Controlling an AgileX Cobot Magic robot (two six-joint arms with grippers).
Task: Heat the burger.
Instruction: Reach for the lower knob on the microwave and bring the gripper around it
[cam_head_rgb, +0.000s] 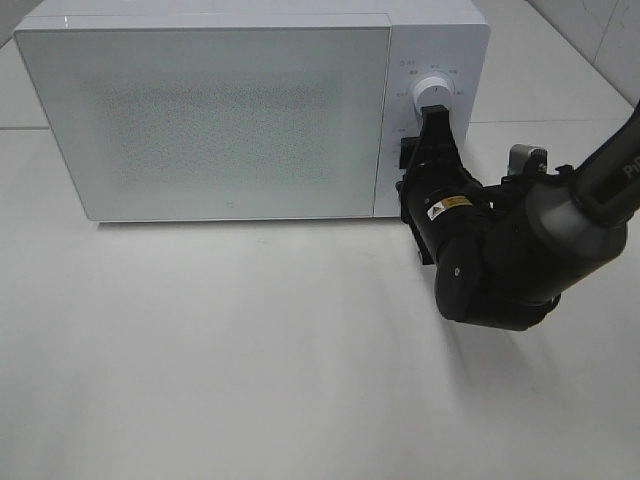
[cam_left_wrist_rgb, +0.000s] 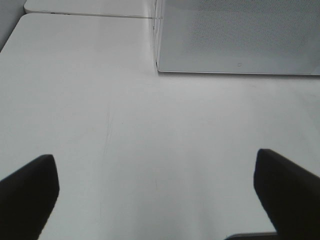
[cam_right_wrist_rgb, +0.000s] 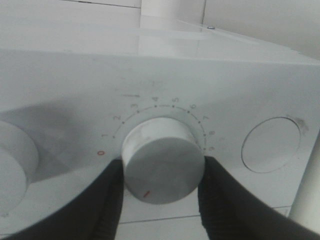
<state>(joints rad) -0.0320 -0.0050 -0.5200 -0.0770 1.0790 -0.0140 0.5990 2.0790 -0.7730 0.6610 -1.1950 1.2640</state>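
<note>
The burger is out of view; the frosted door of the white microwave is shut and nothing shows through it. In the right wrist view my right gripper is shut on a white round dial with a red mark, its dark fingers pressed on both sides. From above, that gripper is at the control panel on the one dial in sight. My left gripper stands open over bare table, holding nothing, and only its wrist view shows it.
The microwave stands at the back of the white table. On the panel a second knob and a round button flank the held dial. The right arm lies across the table's right side.
</note>
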